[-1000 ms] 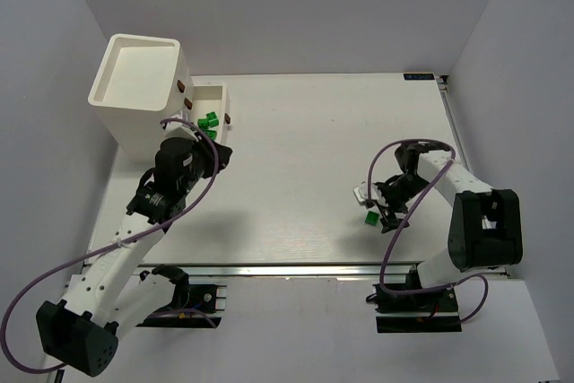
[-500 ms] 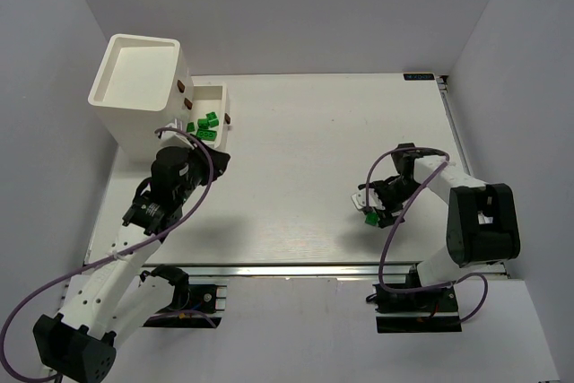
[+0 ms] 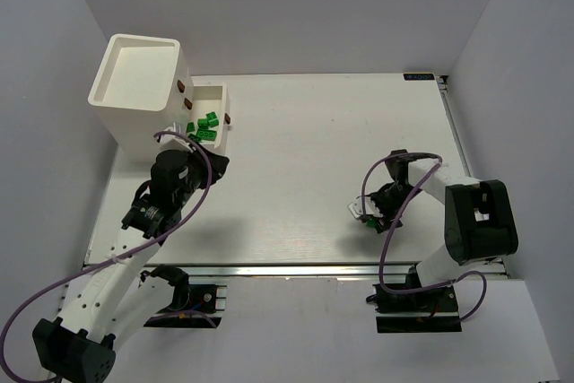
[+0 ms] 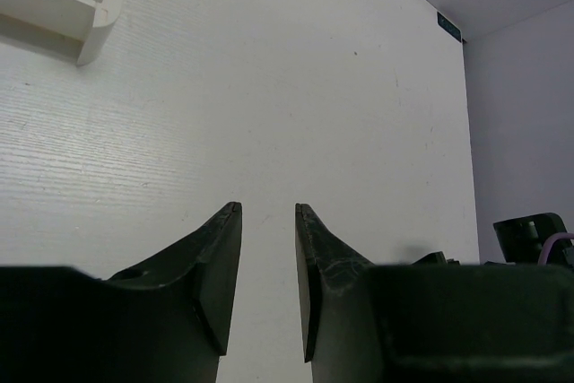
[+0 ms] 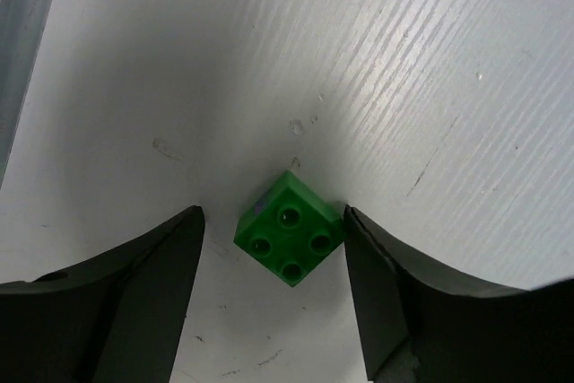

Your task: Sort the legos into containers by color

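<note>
Right wrist: green lego (image 5: 289, 241) lies within spread, released right end effector (image 5: 272, 214), ungripped.

Green lego (image 5: 289, 230), white containers (image 3: 130, 127), white streaked table (image 3: 314, 150)

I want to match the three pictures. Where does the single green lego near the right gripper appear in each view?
Top external: the green lego is at lower right, partly under the right gripper.
Left wrist: not in it.
Right wrist: bottom centre, between the gripper's fingers.
Shared landmark: the white table.
</note>
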